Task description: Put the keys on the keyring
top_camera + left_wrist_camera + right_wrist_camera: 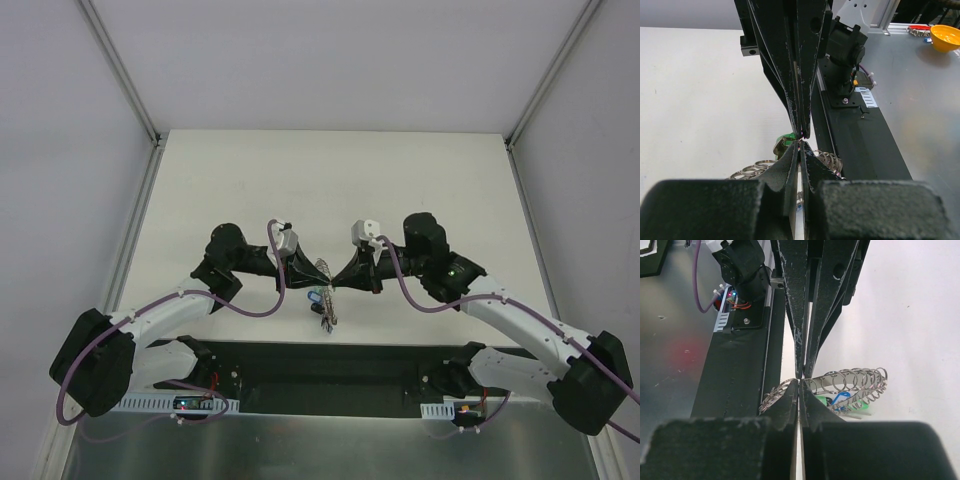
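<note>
The keyring (322,268) is a flat grey band fringed with small wire loops, tilted up off the white table between both grippers. My left gripper (316,284) and right gripper (337,286) meet tip to tip on its near rim, both shut on it. In the left wrist view my left gripper (801,142) pinches a thin metal edge, with a green key head (786,137) just behind it. In the right wrist view my right gripper (800,381) holds the keyring's band (850,382). Blue (840,399) and green (860,405) keys hang under it.
A black strip (330,365) runs along the table's near edge, between the arm bases. An orange bowl (945,37) sits on the grey bench beyond it. White walls with metal rails (130,95) enclose the table on three sides.
</note>
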Motion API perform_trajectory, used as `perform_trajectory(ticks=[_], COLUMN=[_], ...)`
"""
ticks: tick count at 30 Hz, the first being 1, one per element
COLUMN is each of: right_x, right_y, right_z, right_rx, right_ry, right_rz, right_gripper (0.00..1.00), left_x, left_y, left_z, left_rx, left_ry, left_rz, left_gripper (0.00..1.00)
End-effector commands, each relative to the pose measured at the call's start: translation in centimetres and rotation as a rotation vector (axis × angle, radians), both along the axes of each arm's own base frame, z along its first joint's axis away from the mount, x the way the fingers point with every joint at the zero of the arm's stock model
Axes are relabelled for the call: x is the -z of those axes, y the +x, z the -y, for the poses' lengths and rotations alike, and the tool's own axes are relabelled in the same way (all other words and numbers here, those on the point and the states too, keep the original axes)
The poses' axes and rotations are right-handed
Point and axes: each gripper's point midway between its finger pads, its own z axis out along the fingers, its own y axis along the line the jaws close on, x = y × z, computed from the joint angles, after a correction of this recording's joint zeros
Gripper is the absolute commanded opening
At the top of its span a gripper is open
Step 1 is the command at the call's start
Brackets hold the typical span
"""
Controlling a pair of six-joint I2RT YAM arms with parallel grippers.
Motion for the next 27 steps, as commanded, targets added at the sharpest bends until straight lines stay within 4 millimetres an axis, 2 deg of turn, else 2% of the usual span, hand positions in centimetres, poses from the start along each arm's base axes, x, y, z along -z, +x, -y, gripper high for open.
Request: perform_trajectory(ticks=[1,6,13,17,23,26,27], right_x=[-3.2,-2.8,-2.9,-3.0,-1.9,-0.3,0.8], right_y=[0.2,0.3,2.2,1.7,2.0,3.7,4.5], right_z=[-1.1,-1.1,0.5,1.0,1.8,2.9,3.6], right_rx=[-0.049,-0.04,0.095,0.099,0.177,0.319,0.397], right_ry=[0.09,0.081,0.083,0.091,0.063,0.002,-0.041], right_rz=[0.063,0.039,0.009,-0.023,-0.077,-0.119,-0.143], right_gripper=[0.01,0.01,0.01,0.01,0.01,0.01,0.01], left_x=[-3.7,-3.8,-3.8,-3.9,-4.0,-4.1,-3.7], left_y=[-1.2,-0.8,-0.4,-0.1,0.7,1.6,1.7], left_z=[0.5,0.5,0.5,0.5,0.4,0.4,0.4], left_rx=[0.085,0.057,0.023,-0.006,-0.069,-0.128,-0.148], left_ry=[-0.088,-0.088,-0.085,-0.088,-0.088,-0.093,-0.092], left_rz=[0.144,0.151,0.164,0.165,0.16,0.152,0.142], left_gripper=[0.0,0.0,0.0,0.0,0.0,0.0,0.0])
